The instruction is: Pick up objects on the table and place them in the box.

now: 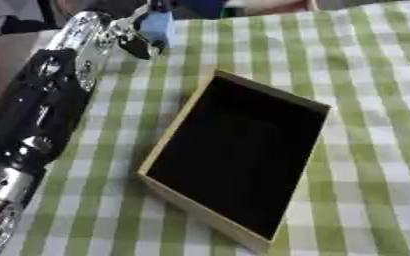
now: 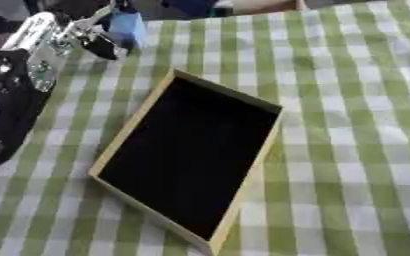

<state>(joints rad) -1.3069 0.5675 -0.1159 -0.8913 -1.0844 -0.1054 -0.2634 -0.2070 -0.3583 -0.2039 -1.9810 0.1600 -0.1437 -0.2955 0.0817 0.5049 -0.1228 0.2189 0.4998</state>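
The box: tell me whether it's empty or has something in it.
Empty. The box lies open-topped on the checked cloth, and only its dark floor shows; the blue object is at the left hand, outside it.

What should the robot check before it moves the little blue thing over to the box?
1. Left hand at the light blue block: ok, it is right against it.
2. Fingers closed round the block: cannot tell.
3. Black-lined box with tan rim open on top: ok.
4. Inside of the box free: ok, nothing shows in it.
5. Green-and-white checked tablecloth between block and box free of things: ok.
6. Right hand out of the way: ok, not in view.
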